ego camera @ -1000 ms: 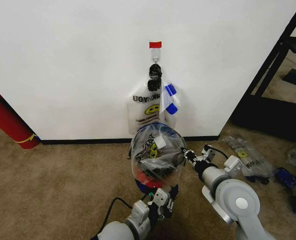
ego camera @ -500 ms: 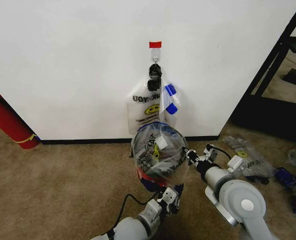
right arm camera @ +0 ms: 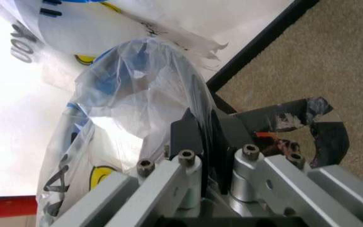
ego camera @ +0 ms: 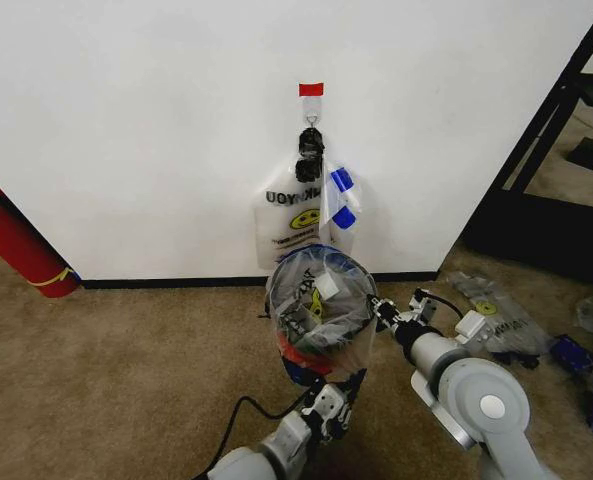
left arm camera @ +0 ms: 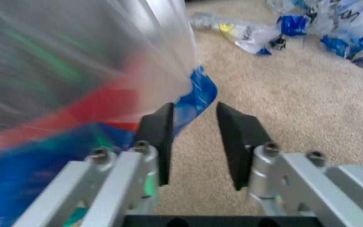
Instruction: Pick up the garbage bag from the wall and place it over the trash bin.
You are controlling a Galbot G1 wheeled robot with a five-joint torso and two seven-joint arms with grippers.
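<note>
The garbage bag (ego camera: 321,300), thin clear plastic with a yellow smiley, is draped over the round trash bin (ego camera: 298,352), which stands on the carpet at the foot of the white wall (ego camera: 126,130). My right gripper (ego camera: 381,312) is at the bin's right rim, shut on the bag's film (right arm camera: 137,94). In the right wrist view, the film is pinched between the right gripper's (right arm camera: 205,127) two black fingers. My left gripper (ego camera: 338,390) is low in front of the bin, open. In the left wrist view, the left gripper (left arm camera: 194,118) is just short of a blue bag corner (left arm camera: 197,94).
More smiley bags (ego camera: 296,215) hang from a hook (ego camera: 311,122) under a red tape strip (ego camera: 311,89). A red fire extinguisher (ego camera: 16,245) leans at the left. Loose bags (ego camera: 496,315) lie on the carpet at the right, by a black frame (ego camera: 546,130).
The bag has settled lower and closer around the bin. My left arm has dropped a little, its gripper now under the bin's front. The right gripper barely moved.
</note>
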